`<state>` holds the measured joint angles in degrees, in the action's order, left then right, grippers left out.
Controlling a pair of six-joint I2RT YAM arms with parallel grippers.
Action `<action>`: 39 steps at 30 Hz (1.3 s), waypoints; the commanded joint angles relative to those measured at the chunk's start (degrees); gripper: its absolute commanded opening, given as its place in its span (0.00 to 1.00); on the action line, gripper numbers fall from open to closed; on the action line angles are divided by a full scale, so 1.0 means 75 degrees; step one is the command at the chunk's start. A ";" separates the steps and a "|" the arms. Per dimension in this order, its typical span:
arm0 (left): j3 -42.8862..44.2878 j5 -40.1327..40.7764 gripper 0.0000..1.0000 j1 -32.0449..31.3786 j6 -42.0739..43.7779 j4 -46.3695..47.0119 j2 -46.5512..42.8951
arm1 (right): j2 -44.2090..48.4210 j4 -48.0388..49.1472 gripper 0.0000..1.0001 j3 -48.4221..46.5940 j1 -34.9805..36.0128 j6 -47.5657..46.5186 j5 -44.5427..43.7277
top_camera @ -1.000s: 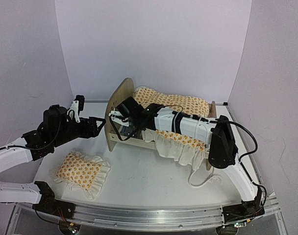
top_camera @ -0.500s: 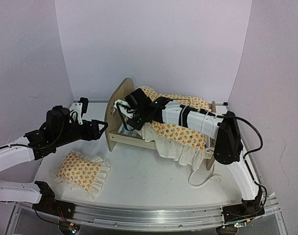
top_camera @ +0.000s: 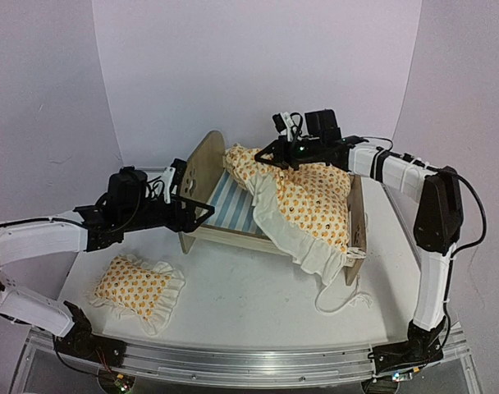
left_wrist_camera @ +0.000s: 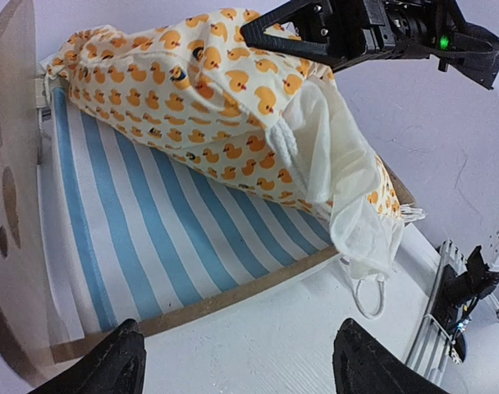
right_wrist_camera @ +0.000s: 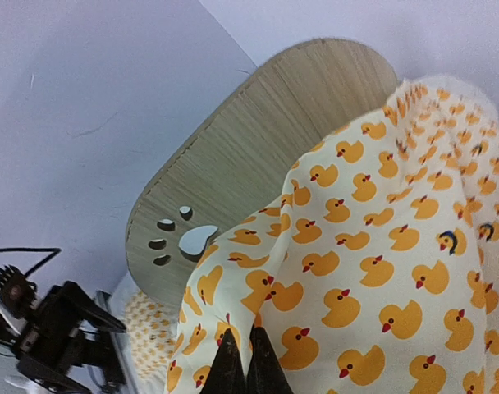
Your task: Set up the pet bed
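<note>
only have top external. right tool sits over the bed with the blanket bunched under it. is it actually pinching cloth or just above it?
Observer: Pinching. The right wrist view shows the right tool with its fingertips shut together on a fold of the duck-print blanket.
Operator: And the left one, anything in it?
Observer: Nothing. The left wrist view shows the left tool open and empty, facing the bare striped mattress across the side rail nearest it.
</note>
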<state>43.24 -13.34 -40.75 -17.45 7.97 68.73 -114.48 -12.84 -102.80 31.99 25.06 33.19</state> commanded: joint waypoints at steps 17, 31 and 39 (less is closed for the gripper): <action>0.3940 0.1236 0.70 -0.0668 -0.1030 0.0801 0.4192 | -0.0190 0.2071 0.00 0.0345 -0.0319 0.2302 0.2407; 0.4341 0.1958 0.00 -0.0660 0.1653 -0.1341 0.2451 | -0.0398 0.1600 0.21 0.0270 -0.0561 0.0980 0.2394; 0.6605 0.0878 0.00 -0.0604 0.1121 -0.4306 0.3175 | 0.0590 -0.2361 0.61 -0.0542 -0.0151 -0.2257 -0.2291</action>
<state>83.70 -2.96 -45.80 -7.46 -12.60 90.41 -116.99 -16.71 -103.83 28.40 22.48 37.98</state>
